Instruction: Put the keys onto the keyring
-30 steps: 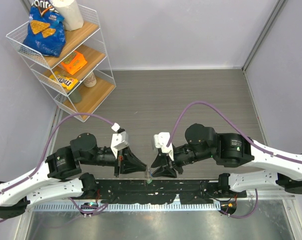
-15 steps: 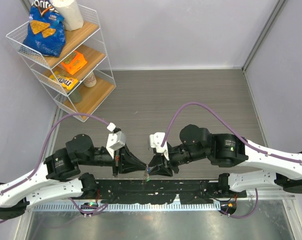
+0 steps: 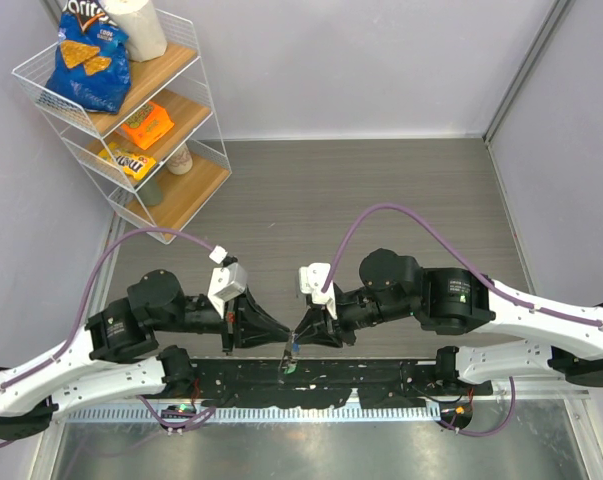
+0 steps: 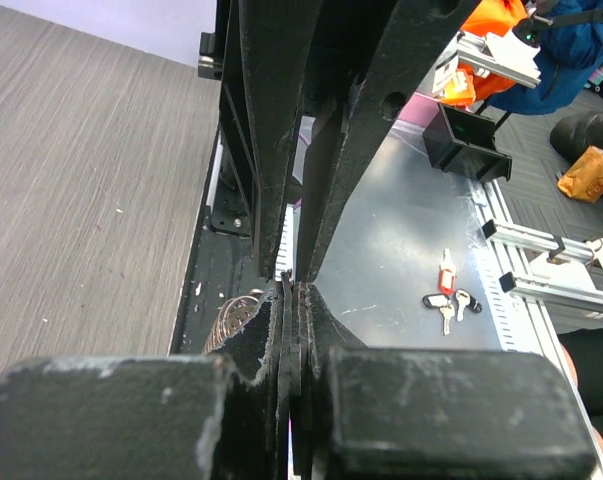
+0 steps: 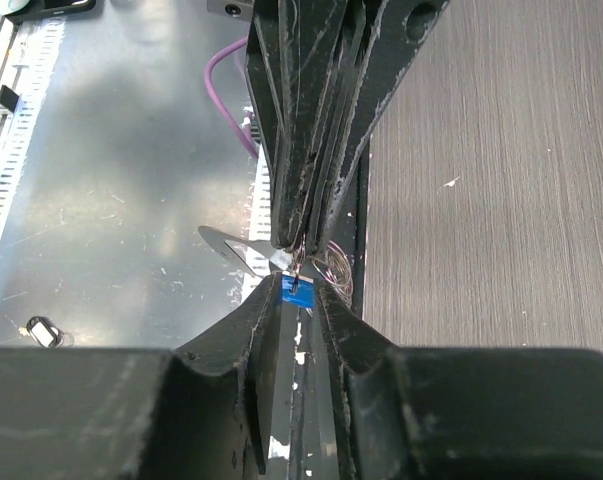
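- The two arms meet tip to tip over the black rail [image 3: 381,378] at the near edge of the counter [image 3: 381,190].
- The left fingers [image 4: 253,350] are pressed fully together. The keyring [image 4: 236,315] shows as thin wire coils right at their tips, and it looks pinched there.
- From the right wrist view, the same wire loops hang just to the right of the meeting point, beside the left arm's tips.
- The right fingers [image 5: 256,320] are nearly closed and still closing on the blue-headed key [image 5: 296,290]. Its blue head is not yet gripped by both sides.
- The blue head sits directly below the left arm's tips, just beside the keyring loops. I cannot tell whether the key is threaded onto the wire.
- A flat silver sliver [image 5: 233,247] juts out to the left of the meeting point. It may be a key blade, but I cannot say for sure.
- From above, a small greenish speck [image 3: 290,367] hangs over the rail just below the tips, too small to identify.
- Well off to the side, a little cluster of spare keys [image 4: 449,300] with a red tag lies on the metal sheet [image 4: 401,230].
- A wire rack [image 3: 171,140] of snacks stands at the far left of the counter.
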